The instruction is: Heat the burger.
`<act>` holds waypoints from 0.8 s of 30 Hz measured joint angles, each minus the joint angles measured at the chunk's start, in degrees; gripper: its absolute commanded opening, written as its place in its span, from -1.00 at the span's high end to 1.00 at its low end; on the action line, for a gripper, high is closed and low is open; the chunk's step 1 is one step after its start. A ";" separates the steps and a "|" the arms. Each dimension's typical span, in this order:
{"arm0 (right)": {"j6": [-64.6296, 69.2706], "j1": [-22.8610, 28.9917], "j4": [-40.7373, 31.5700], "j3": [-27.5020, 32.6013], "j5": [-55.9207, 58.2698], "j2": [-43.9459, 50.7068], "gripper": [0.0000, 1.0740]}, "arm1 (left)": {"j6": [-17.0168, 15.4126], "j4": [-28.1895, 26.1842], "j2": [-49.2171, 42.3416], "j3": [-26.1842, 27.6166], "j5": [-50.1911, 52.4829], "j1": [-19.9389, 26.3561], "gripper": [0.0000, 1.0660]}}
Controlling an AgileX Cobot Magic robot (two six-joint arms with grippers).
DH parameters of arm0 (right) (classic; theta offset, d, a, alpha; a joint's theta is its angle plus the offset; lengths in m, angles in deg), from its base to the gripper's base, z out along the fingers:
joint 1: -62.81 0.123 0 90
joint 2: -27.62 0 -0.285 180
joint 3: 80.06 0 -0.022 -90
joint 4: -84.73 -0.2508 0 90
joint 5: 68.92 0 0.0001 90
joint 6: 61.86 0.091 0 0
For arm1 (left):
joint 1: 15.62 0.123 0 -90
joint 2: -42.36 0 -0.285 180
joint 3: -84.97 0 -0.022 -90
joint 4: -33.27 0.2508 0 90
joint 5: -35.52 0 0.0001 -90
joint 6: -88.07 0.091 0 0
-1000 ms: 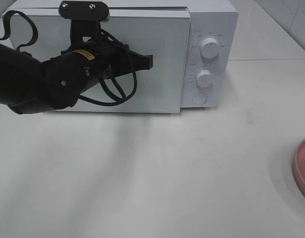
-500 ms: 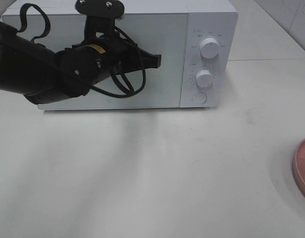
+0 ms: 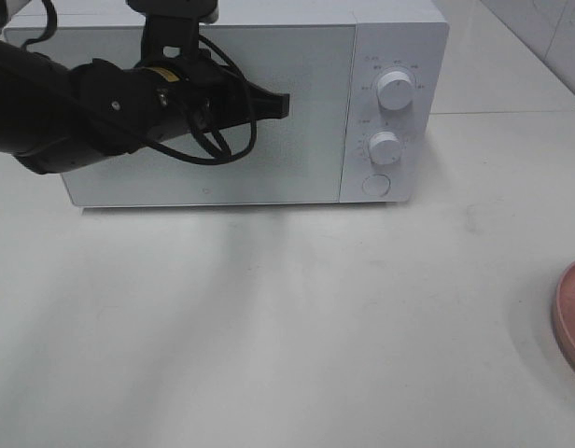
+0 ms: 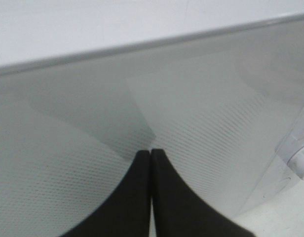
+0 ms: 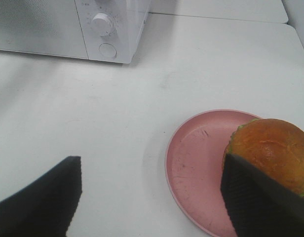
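Our left gripper (image 3: pixel 282 105) has its fingers (image 4: pixel 137 197) pressed flat together, nothing between them, tips right up against the microwave door (image 3: pixel 269 140). A second back that door was swung out from the white microwave (image 3: pixel 399 103); half a second ago it was already flush, and it's flush now, with our arm a bit higher than it was then. On the other side, our right gripper (image 5: pixel 149 195) has its fingers (image 5: pixel 48 197) spread wide and empty, above the white table (image 3: pixel 297 317). The burger (image 5: pixel 270 148) sits on the pink plate (image 5: pixel 196 168), well apart from the microwave, partly behind one finger. The plate edge hasn't budged.
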 measured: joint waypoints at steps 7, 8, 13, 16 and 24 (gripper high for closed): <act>0.00 0.00 0.00 0.00 0.00 0.00 -0.42 | 0.11 -0.57 -5.16 -3.67 -13.06 0.11 -0.15; 0.00 0.00 0.00 0.00 0.00 0.00 -0.42 | 0.17 -0.11 -6.19 -4.24 -19.37 0.11 -0.75; 0.00 0.00 0.00 0.00 0.00 0.00 -0.42 | 0.17 2.06 -8.71 -4.41 -33.75 0.11 -0.84; 0.00 0.00 0.00 0.00 0.00 0.00 -0.42 | 0.17 3.09 -9.34 -4.41 -36.04 0.11 -0.84; 0.00 0.00 0.00 0.00 0.00 0.00 -0.42 | 0.17 13.69 -19.71 -4.41 -60.79 2.06 -0.84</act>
